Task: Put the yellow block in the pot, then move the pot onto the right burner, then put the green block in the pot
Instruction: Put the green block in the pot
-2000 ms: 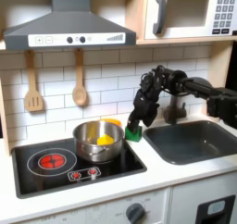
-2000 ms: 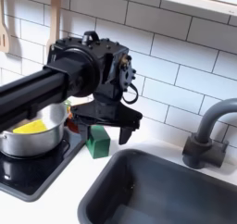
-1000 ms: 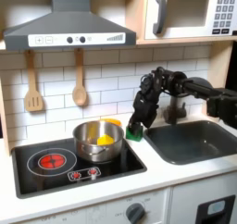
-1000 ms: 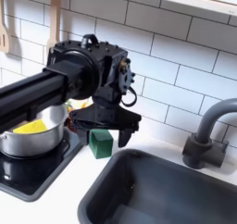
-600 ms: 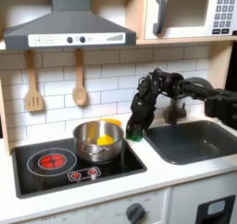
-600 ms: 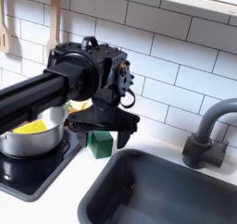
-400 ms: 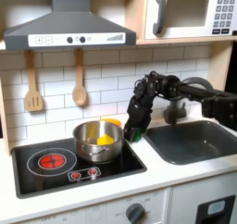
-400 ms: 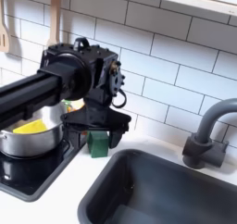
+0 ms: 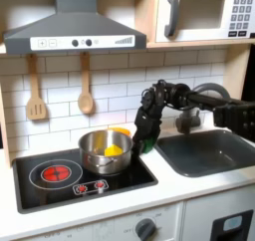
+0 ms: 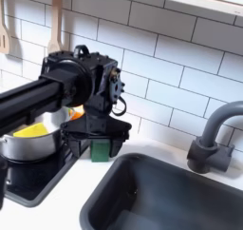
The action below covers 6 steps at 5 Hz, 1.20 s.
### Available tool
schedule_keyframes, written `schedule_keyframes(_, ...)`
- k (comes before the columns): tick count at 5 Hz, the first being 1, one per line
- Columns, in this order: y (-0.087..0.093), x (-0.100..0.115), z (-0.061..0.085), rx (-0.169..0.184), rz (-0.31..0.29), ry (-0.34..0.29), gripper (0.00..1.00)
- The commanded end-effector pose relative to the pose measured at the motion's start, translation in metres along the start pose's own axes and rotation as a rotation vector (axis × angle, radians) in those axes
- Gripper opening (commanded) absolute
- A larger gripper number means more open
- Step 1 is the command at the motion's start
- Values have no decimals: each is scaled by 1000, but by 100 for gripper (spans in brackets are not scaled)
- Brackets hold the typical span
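The open hand (image 10: 95, 143) straddles the green block (image 10: 100, 150) just above the tabletop (image 10: 152, 144), between the sink (image 10: 180, 198) and the pot (image 10: 33, 139), which holds the yellow block (image 10: 31, 131) on the stove's right burner.

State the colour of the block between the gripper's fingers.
Dark green block, clearest in the second exterior view.

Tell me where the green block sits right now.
In the second exterior view, the green block sits on the counter between the stovetop's edge and the sink, just beneath the tool.
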State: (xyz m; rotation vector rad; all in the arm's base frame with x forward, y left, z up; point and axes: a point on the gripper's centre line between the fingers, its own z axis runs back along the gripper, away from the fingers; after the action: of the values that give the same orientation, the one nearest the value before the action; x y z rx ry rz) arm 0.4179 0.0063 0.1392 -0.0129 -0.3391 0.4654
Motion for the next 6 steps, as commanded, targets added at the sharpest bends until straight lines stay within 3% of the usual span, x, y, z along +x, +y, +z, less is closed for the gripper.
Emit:
schedule_keyframes(1,-2,1,-4,-14,-17,5,100)
schedule_keyframes(2,-5,4,-2,-25,-59,6,0)
schedule_keyframes(3,-8,7,1,-32,-82,-12,0)
schedule_keyframes(5,-15,17,19,-31,-172,-56,0)
schedule_keyframes(6,-23,23,31,-47,-199,-87,0)
